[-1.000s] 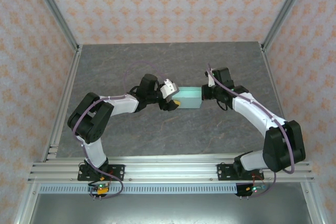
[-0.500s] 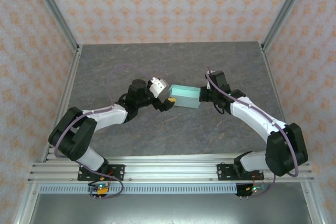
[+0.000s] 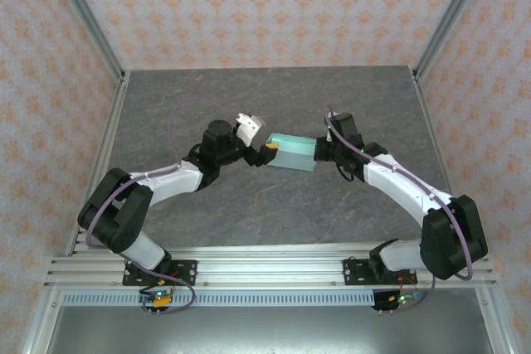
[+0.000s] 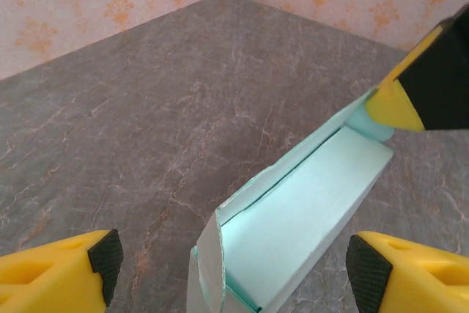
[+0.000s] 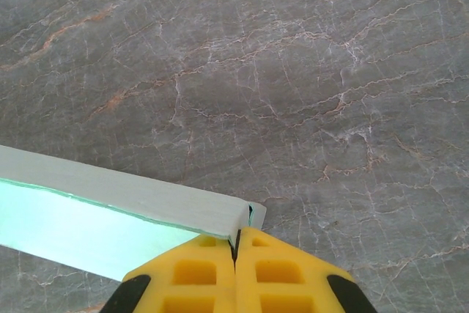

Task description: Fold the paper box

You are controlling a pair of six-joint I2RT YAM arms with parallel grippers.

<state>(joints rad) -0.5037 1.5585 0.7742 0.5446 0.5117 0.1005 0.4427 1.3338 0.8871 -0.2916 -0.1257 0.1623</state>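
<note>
Yellow-tipped and spread wide, the left end effector (image 3: 259,138) is seen left of centre in the overhead view, just beside the near end of the paper box (image 3: 292,153). Nothing is held by it. In its wrist view, its two fingers (image 4: 62,269) are set well apart on either side of that end without touching the card.

Between the two arms, the pale mint box is held over the middle of the grey veined counter (image 3: 274,213). It looks tilted and raised off the surface, though contact underneath cannot be ruled out. It is largely formed already. In the left wrist view, a long side panel is seen standing slightly away from the body, and the near corner is loosely creased.

On the right, the right end effector (image 5: 236,243) is pressed together on the far end of the box, with a thin edge of card pinched between its pads.

The step in hand is judged to be the seating of that loose panel. It would be done best if the far pinch were kept firm and level, so that the card is not twisted. The left fingers should be brought squarely over the near end and closed gently along the crease. The thin card is likely to be buckled if it is squeezed off-centre or pushed against the right-hand grip.
</note>
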